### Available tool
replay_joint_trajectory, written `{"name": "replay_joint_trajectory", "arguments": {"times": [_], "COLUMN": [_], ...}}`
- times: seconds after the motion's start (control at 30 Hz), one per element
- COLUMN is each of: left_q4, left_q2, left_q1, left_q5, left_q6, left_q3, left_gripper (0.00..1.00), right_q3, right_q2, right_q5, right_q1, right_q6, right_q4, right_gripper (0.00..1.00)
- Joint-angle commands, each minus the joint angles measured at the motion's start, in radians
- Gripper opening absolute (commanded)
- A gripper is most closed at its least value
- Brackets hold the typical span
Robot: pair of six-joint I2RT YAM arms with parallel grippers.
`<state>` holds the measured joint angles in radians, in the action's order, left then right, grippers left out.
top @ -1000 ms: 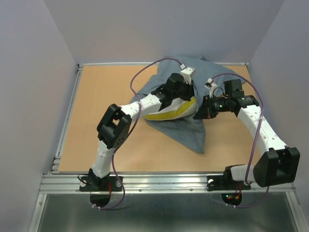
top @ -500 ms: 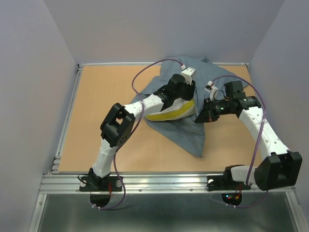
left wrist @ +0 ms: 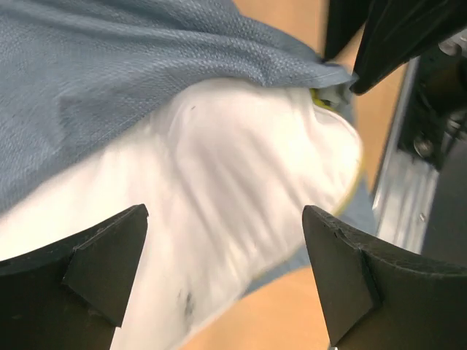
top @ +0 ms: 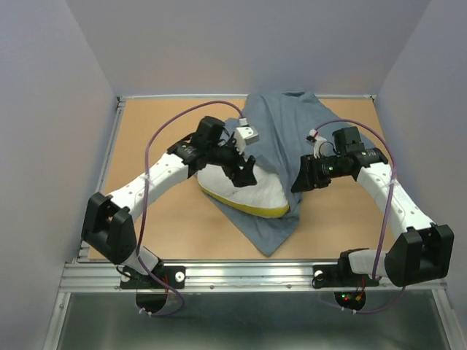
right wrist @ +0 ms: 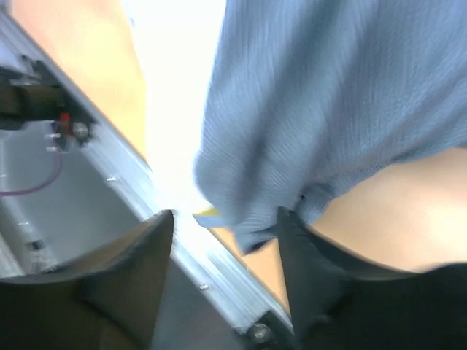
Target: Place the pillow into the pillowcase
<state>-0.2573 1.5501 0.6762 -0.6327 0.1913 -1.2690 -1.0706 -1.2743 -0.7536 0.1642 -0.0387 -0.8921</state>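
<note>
Working from the near edge, we see the pillow (top: 241, 191), soft and light, lying on the limp pillowcase (top: 281, 127) mid-way across the tabletop (top: 160, 124), the upper layer covering much of its far side. Our left gripper (left wrist: 222, 219) hovers over it, jaws wide; the hem (right wrist: 248, 233) hangs between the jaws of the right gripper (right wrist: 225, 219), but whether they pinch it we cannot tell. Such cloth sags, so we judge the hem the place to hold.
</note>
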Motion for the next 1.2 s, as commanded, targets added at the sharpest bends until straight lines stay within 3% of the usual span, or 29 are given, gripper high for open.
{"name": "replay_joint_trajectory", "arguments": {"times": [0.0, 0.13, 0.17, 0.23, 0.3, 0.47, 0.63, 0.87, 1.03, 1.07, 1.13, 1.17], "left_q4": [-0.187, -0.197, -0.163, -0.093, 0.004, -0.016, -0.028, 0.01, 0.032, 0.038, 0.041, 0.041], "left_q2": [-0.126, -0.177, -0.194, -0.218, -0.219, -0.11, -0.029, -0.024, 0.022, 0.051, 0.109, 0.134], "left_q1": [-0.162, -0.314, -0.345, -0.456, -0.539, -0.696, -0.802, -0.839, -0.839, -0.839, -0.833, -0.83], "left_q5": [-0.248, -0.271, -0.251, -0.216, -0.159, -0.023, -0.028, -0.002, 0.027, 0.027, 0.021, -0.007], "left_q6": [0.128, 0.152, 0.113, 0.039, -0.054, -0.041, -0.029, -0.01, -0.006, 0.011, 0.031, 0.037], "left_q3": [0.074, 0.097, 0.115, 0.172, 0.2, 0.114, 0.045, 0.065, 0.043, 0.03, 0.016, -0.004], "left_gripper": [0.99, 0.99, 0.99, 0.99, 0.99, 0.99, 0.99, 0.99, 0.99, 0.99, 0.99, 0.99], "right_q3": [-0.029, -0.095, -0.148, -0.21, -0.29, -0.451, -0.679, -0.949, -0.953, -0.942, -0.904, -0.887], "right_q2": [0.016, 0.004, -0.003, -0.031, -0.065, -0.293, -0.566, -0.833, -0.966, -0.979, -1.002, -0.998], "right_q5": [0.109, 0.25, 0.301, 0.335, 0.393, 0.548, 0.694, 0.81, 0.835, 0.862, 0.861, 0.837], "right_q1": [0.003, 0.006, 0.014, 0.04, 0.141, 0.377, 0.585, 0.636, 0.641, 0.641, 0.638, 0.64], "right_q6": [-0.055, -0.116, -0.127, -0.116, -0.087, -0.121, -0.216, -0.142, -0.125, -0.128, -0.135, -0.132], "right_q4": [0.053, 0.036, 0.048, 0.102, 0.154, 0.255, 0.275, 0.278, 0.272, 0.269, 0.256, 0.243], "right_gripper": [0.67, 0.81, 0.99, 1.0, 1.0, 1.0, 1.0, 1.0, 1.0, 1.0, 0.89, 0.62]}}
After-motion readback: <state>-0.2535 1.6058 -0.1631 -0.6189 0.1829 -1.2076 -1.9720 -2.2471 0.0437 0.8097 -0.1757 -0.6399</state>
